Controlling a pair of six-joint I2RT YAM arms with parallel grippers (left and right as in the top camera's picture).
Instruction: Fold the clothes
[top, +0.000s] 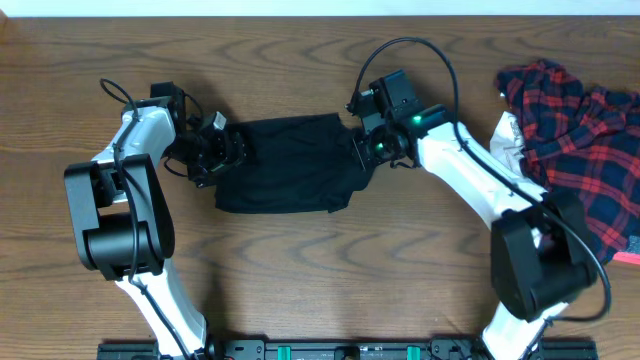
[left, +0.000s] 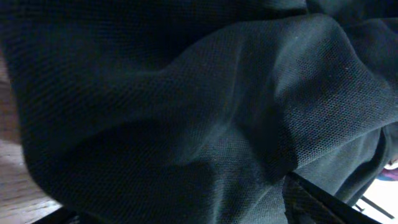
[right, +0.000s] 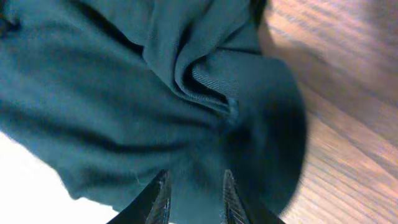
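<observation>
The right end effector (right: 194, 186) had its fingers part open above the right edge of the black shirt (top: 290, 160). A bunched fold with a stitched seam rose just ahead of the fingertips. The left end effector (top: 215, 150) sat at the shirt's opposite, left edge. Its wrist camera was filled with black knit, and its jaws were wide open, though whether they were closing on the fabric could not be told.

The two arms faced each other across the garment, probably so that both ends could be controlled at once and the cloth kept taut during a fold. The shirt lay in the middle of the desk (top: 300, 280) as a compact, roughly rectangular bundle, seemingly partway folded. Well apart at the far right, a red-and-navy plaid garment (top: 580, 130) lay crumpled beside a white piece (top: 507, 135), both apparently waiting their turn.
</observation>
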